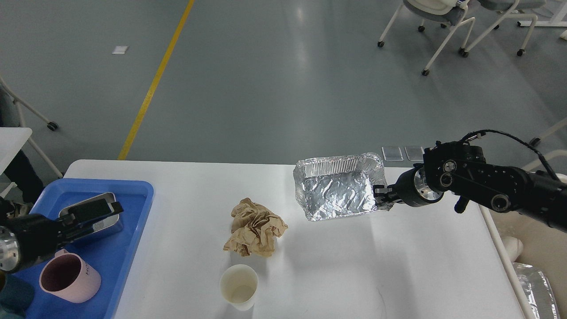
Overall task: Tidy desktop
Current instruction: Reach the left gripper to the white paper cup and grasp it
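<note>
Head view: the desktop [354,261] fills the lower frame w/ a crumpled brown paper [256,227] near its middle, a white paper cup [239,285] just in front of it, & a blue tray [128,248] at the left edge holding a pink mug [70,278] & a metal tin [95,221]. The right gripper [382,195] has its fingers pinched on the right rim of a foil container [339,186], tilted w/ its opening toward the camera. The left gripper [95,212] sits over the tray by the tin, fingers wide apart; can't tell if it grips anything.

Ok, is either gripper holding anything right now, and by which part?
The right gripper is shut on the crinkled aluminium foil tray, pinching its right-hand rim, tray tilted. The left gripper is poised above the blue plastic tray; can't tell if it grips anything.
</note>
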`<state>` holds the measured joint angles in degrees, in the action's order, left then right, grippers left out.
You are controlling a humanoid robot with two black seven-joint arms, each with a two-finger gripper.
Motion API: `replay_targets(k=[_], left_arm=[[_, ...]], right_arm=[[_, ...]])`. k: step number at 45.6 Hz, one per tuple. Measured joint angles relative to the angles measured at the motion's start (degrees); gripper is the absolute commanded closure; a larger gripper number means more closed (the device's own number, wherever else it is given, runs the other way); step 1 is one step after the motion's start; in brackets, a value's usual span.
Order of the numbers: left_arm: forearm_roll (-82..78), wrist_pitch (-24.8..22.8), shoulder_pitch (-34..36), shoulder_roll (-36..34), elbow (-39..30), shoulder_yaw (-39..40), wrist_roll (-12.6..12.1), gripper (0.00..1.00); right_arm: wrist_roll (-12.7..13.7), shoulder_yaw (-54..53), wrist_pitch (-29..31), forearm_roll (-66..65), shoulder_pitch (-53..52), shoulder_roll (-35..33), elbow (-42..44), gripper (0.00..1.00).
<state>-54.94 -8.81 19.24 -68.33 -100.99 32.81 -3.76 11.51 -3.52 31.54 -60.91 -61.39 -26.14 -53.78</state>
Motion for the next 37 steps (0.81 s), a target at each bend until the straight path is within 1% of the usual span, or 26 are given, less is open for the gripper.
replay_targets(k=[7, 16, 22, 30, 37], left_arm=[[-7.6, -0.9, -0.1, 5.6, 0.0, -2.1, 0.0, 0.03], [-12.5, -1.3, 0.2, 9.8, 0.3, -4.8, -0.2, 0.03], [-13.5, -1.3, 0.3, 12.0, 1.1, -6.3, -0.9, 0.04], [-13.7, -1.3, 1.5, 14.8, 1.8, -7.9, -1.1, 0.08], [-16.6, -1.3, 3.3, 19.0, 3.2, -10.8, -1.1, 0.12]], right_arm=[[0.0, 0.0, 0.0, 0.0, 0.0, 0.2, 0.1, 1.00], [0.0, 0.0, -0.1, 0.0, -0.2, 0.9, 0.1, 1.00], [0.0, 0.0, -0.1, 0.0, -0.1, 1.0, 0.1, 1.00], [-0.1, -0.1, -0.1, 0.0, -0.1, 1.0, 0.1, 1.00], [-0.1, -0.2, -0.2, 0.1, 0.0, 1.1, 0.1, 1.00]])
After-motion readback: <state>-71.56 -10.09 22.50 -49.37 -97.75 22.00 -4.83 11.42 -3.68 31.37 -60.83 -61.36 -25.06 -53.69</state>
